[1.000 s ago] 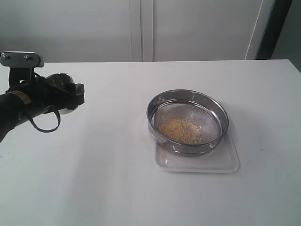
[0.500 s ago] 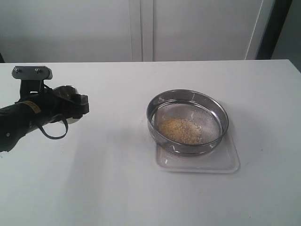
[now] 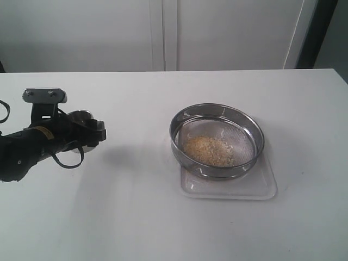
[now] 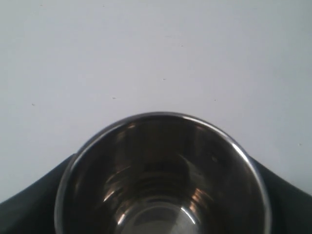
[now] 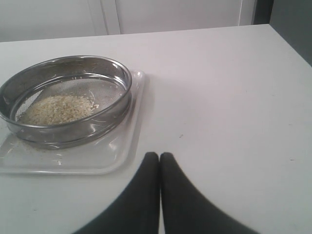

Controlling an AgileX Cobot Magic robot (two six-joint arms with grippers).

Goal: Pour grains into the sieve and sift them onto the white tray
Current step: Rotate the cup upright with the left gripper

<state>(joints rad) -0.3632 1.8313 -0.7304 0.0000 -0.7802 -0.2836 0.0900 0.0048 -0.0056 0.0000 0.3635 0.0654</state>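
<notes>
Sieve (image 3: 217, 140) apart; cup (image 4: 161, 175) between wide jaws

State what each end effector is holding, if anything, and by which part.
The left end effector grips the empty steel cup by its sides; the shut right end effector holds nothing.

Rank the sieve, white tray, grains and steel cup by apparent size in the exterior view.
1. The sieve and the white tray: about alike; the sieve covers part of the tray, so no ranking.
2. The grains, a pile inside the sieve.
3. The steel cup, partly hidden, so least sure.
</notes>
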